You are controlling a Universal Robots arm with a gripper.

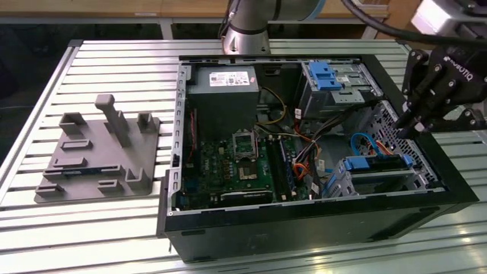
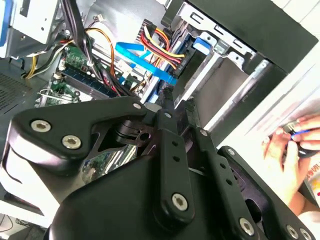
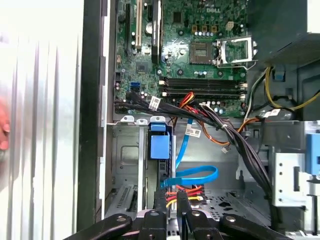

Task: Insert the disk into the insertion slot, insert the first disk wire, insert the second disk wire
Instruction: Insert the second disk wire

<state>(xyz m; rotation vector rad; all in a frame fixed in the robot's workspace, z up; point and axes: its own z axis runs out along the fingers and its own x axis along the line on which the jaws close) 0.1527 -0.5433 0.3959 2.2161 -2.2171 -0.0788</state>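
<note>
Gripper (image 1: 409,132): one, black, poised over computer case (image 1: 304,222) near drive cage; fingers nearly closed, whether anything is gripped cannot be told. Disk (image 1: 378,164): one, blue-framed, seated in insertion slot (image 1: 396,181). Blue flat cable (image 3: 192,175): one, looped beside the disk. White labels noted, print unreadable.

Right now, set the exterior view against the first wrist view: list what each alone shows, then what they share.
Exterior view alone: the grey fixture plate on the slatted table, and the whole black case from outside.

First wrist view alone: part of a hand at the picture's edge, beyond the case wall.

Both: the motherboard, the blue flat cable, the disk in the insertion slot, and the gripper.
</note>
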